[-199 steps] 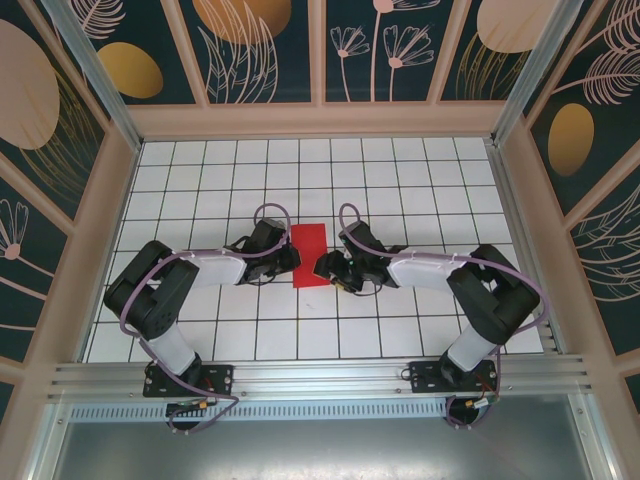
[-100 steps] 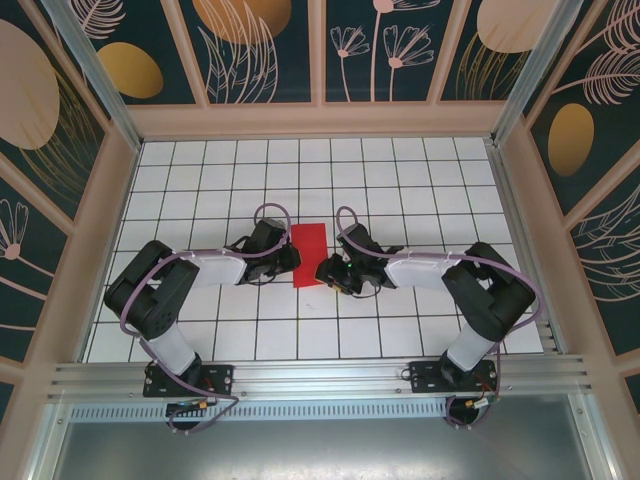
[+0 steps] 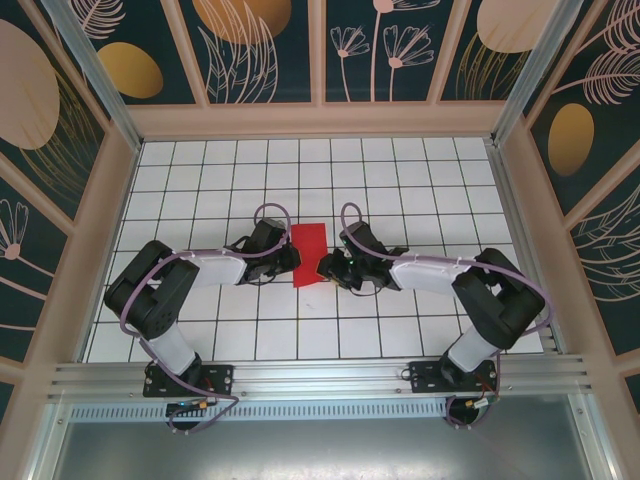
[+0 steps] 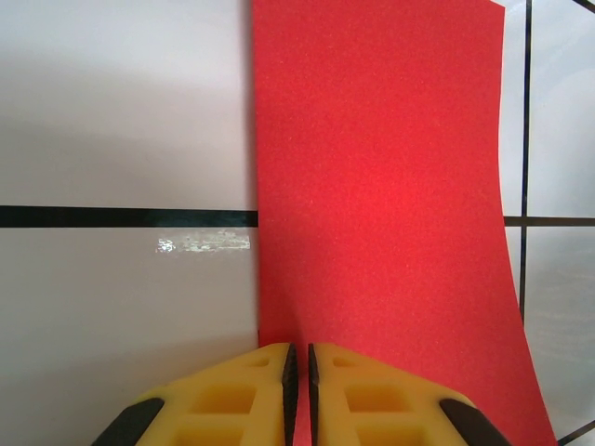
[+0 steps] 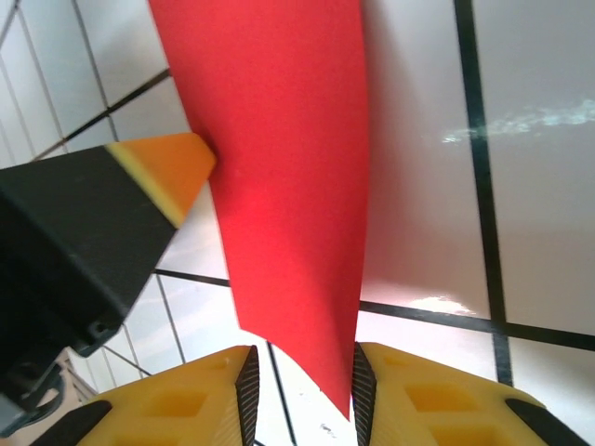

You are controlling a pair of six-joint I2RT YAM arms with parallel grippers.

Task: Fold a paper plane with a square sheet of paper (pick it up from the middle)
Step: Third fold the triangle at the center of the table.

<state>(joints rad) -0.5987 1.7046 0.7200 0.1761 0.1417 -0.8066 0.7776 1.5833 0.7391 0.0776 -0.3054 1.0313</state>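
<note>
We log the red paper [image 3: 309, 254] as a narrow rectangle on the white gridded bench [image 3: 400, 180], long sides running away from the arm bases. The left pincer [image 3: 294, 258] meets its left edge and the right pincer [image 3: 324, 268] its near right corner. We cannot resolve either pincer's jaw gap.

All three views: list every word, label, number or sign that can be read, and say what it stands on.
No text can be read anywhere.
Paper: plain red, unmarked.
Tiles: black grid lines, no writing.
Wall panels: drawn leaves and flowers, no letters.
</note>
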